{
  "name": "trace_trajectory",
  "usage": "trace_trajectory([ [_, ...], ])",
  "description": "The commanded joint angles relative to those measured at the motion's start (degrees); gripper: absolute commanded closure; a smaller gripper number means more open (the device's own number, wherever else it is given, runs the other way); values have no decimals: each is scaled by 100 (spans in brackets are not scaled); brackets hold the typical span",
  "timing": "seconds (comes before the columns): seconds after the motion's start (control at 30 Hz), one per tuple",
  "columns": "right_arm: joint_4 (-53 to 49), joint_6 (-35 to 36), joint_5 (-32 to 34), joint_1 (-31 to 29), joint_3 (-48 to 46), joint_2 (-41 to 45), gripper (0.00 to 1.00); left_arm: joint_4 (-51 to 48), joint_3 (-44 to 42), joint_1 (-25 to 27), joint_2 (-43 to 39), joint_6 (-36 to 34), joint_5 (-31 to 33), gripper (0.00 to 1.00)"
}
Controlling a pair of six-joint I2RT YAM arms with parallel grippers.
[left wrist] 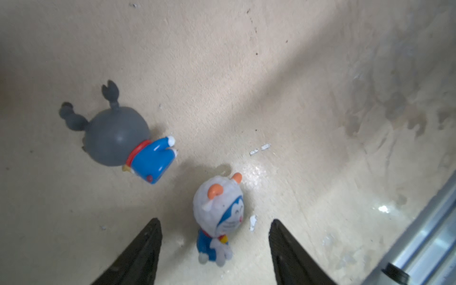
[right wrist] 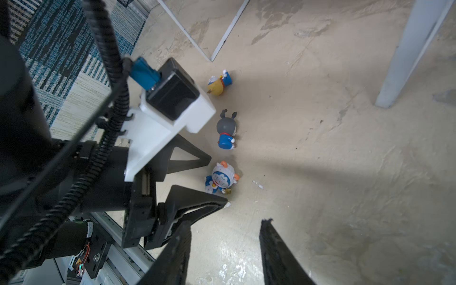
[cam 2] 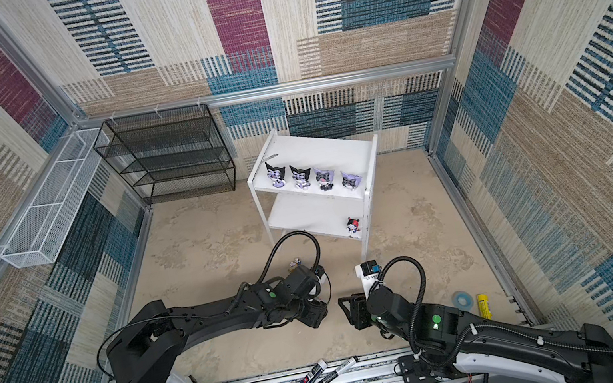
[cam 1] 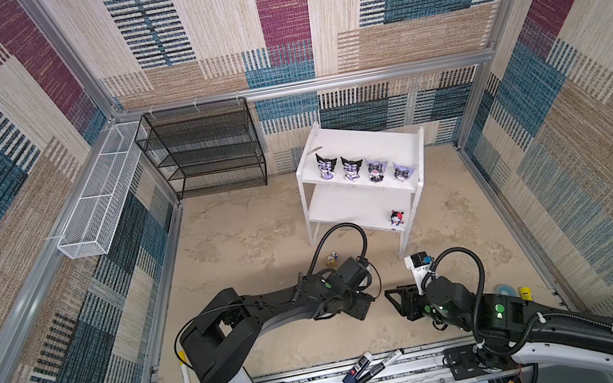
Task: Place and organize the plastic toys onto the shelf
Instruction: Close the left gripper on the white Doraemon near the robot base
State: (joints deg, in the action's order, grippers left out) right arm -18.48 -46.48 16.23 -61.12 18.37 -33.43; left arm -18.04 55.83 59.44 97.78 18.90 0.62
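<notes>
White-hooded toy, between left gripper jaws, wrist views only

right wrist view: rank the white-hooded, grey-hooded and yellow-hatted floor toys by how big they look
1. white-hooded plastic figurine with orange horns, nearest the camera
2. grey-hooded blue-bodied figurine, only slightly smaller
3. yellow-hatted figurine, farthest away, so true size unsure

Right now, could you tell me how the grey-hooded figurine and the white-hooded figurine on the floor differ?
The grey-hooded figurine has dark antlers; the white-hooded figurine has orange horns. The grey-hooded figurine lies with its back showing and face hidden; the white-hooded figurine shows its face. The white-hooded figurine is between the open fingers of the left gripper; the grey-hooded figurine lies outside them. Both have blue bodies and are on the floor.
</notes>
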Motion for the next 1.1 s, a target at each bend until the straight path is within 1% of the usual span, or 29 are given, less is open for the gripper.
trace_trajectory([
  [0.0, -218, -28, 195, -5, 51, 116, 52, -816, 297, 95, 197, -384, 430, 34],
  [0.1, -378, -28, 221, -5, 62, 251, 51, -850, 420, 157, 281, -404, 508, 35],
  [0.13, -428, -23, 222, -5, 69, 286, 51, -839, 464, 176, 305, -407, 518, 38],
  [0.2, -481, -39, 176, -9, 70, 335, 50, -867, 554, 186, 363, -430, 549, 39],
  [0.27, -543, -70, 136, -5, 94, 354, 48, -898, 664, 199, 422, -457, 557, 41],
  [0.37, -723, -137, 136, -5, 157, 328, 40, -925, 795, 213, 495, -505, 560, 42],
  [0.47, -752, -181, 71, -5, 158, 304, 27, -972, 917, 212, 572, -549, 570, 44],
  [0.5, -762, -193, 53, -5, 165, 282, 24, -991, 959, 212, 599, -565, 561, 46],
  [0.6, -762, -201, 20, -5, 167, 186, 19, -1017, 1071, 210, 705, -589, 538, 47],
  [0.63, -763, -196, 12, -5, 175, 181, 18, -1033, 1115, 213, 748, -604, 528, 50],
  [0.73, -771, -202, 20, -3, 171, 187, 17, -1119, 1231, 211, 813, -625, 539, 53],
  [0.83, -776, -203, 27, -4, 158, 243, 16, -1213, 1331, 211, 860, -661, 551, 59],
  [0.93, -771, -195, 25, -5, 149, 264, 16, -1235, 1362, 214, 870, -677, 530, 62],
  [0.97, -770, -195, 21, -5, 148, 269, 16, -1244, 1379, 211, 887, -687, 520, 65],
  [1.07, -762, -194, 12, -5, 149, 275, 16, -1346, 1464, 213, 936, -704, 478, 65],
])
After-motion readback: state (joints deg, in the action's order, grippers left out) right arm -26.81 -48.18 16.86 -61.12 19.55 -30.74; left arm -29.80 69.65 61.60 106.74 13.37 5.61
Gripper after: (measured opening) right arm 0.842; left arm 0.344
